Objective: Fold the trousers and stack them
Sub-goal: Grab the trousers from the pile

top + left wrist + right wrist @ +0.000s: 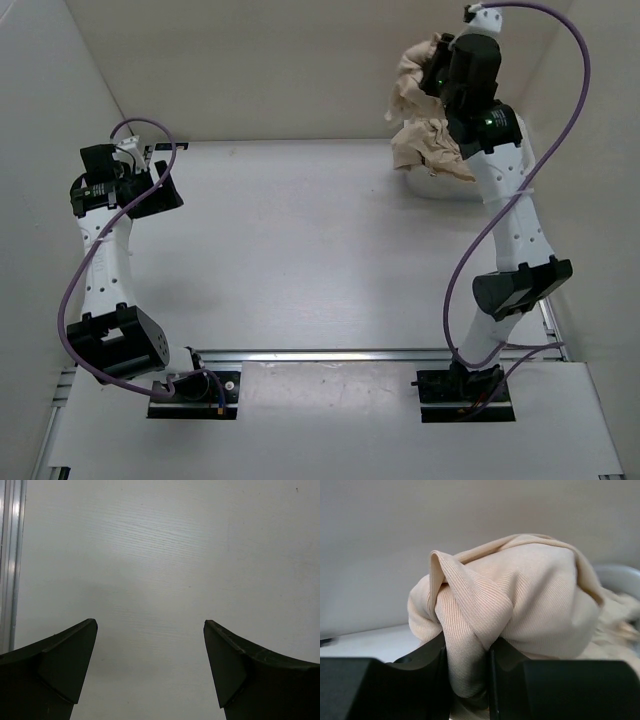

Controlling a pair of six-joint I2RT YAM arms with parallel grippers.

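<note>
The beige-tan trousers [412, 118] are bunched in a crumpled heap at the far right, hanging over a white basket [438, 186]. My right gripper [441, 70] is raised above the basket and is shut on a fold of them. In the right wrist view the ribbed cloth [530, 595] bulges up between and above the two black fingers, with the right gripper [467, 680] pinching a thick fold. My left gripper [160, 192] hovers at the table's left side, open. In the left wrist view the left gripper [150, 625] has only bare table between its fingers.
White walls close in the table on the left, back and right. The basket's grey-white rim [620, 575] shows behind the cloth. An aluminium rail [10, 555] runs along the table's front edge. The pale tabletop [300, 240] lies between the two arms.
</note>
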